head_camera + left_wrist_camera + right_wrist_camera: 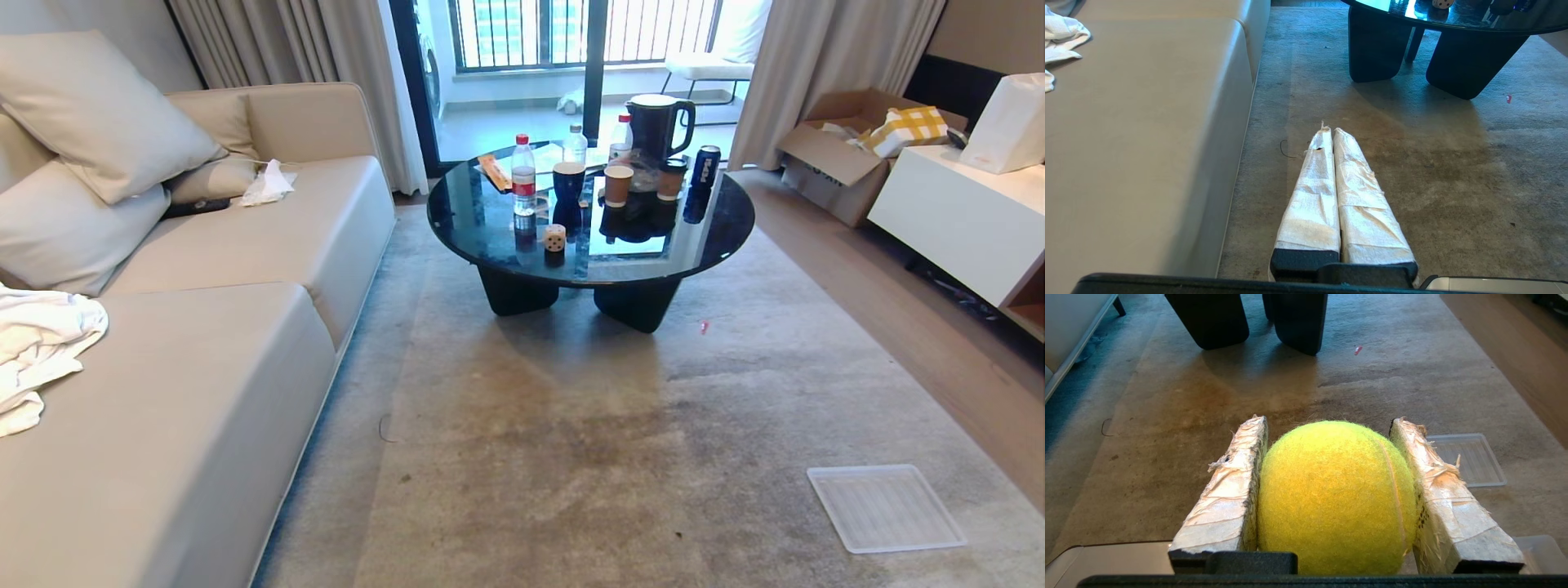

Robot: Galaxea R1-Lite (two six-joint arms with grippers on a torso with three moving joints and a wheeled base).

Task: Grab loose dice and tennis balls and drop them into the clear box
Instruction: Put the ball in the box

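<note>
Wide open rug (pixel 571 425) between sofa (pixel 204 367) and table (pixel 589 214); right gripper (pixel 1329 428) clamping fuzzy yellow-green tennis ball (pixel 1335 498) (left gripper (pixel 1329 132) pressed together, empty).

A home living room: sofa (pixel 204 327), rug (pixel 612 425), coffee table (pixel 588 220).

I see a yellow-green ball (pixel 1337 498) between white-taped fingers (pixel 1224 498), a cream die (pixel 555 238) with dark pips on the glossy black table (pixel 727 220), a beige sofa (pixel 245 351) and grey rug (pixel 571 457).
</note>
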